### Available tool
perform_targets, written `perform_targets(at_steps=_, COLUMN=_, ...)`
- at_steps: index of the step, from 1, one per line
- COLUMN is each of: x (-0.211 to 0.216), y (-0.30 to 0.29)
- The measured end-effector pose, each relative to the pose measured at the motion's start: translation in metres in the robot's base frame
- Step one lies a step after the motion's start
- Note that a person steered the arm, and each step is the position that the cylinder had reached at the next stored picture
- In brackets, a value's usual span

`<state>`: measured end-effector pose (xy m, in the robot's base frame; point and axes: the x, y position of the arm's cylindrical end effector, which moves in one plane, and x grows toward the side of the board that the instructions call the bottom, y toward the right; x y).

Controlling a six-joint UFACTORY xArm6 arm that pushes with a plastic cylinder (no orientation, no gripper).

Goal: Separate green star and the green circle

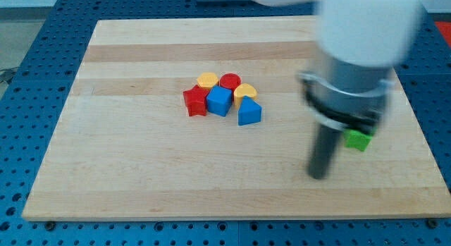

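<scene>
A pale wooden board (141, 182) with long plank grain lies on a blue perforated table (35, 41). Over the view's right looms the arm's blurred white and grey body (359, 48), ending in a straight dark rod with no jaws to open or close, holding nothing; my tip (318, 177) rests on bare wood. Just up and to the right of it, one small green block (358, 139) peeks from behind the arm, its shape not clear; a second green piece cannot be made out. Well apart, toward the view's centre, sits a tight cluster: a red star (195, 101), a blue cube-like block (219, 101), a blue wedge-like block (249, 112), a red cylinder (230, 82) and two yellow rounded blocks (206, 80) (244, 90).
</scene>
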<state>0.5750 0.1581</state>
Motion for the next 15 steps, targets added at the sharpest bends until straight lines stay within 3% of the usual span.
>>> perform_targets(at_steps=1, x=0.025, y=0.066)
perform_targets(at_steps=2, x=-0.006, y=0.106)
perform_targets(at_steps=3, x=-0.031, y=0.100)
perform_targets(at_steps=5, x=-0.048, y=0.047)
perform_targets(at_steps=9, x=-0.123, y=-0.065)
perform_targets(at_steps=10, x=-0.105, y=-0.029)
perform_targets(at_steps=11, x=-0.089, y=0.048)
perform_targets(at_steps=12, x=-0.163, y=0.063)
perform_targets(at_steps=13, x=-0.179, y=0.039)
perform_targets(at_steps=15, x=-0.166, y=-0.009)
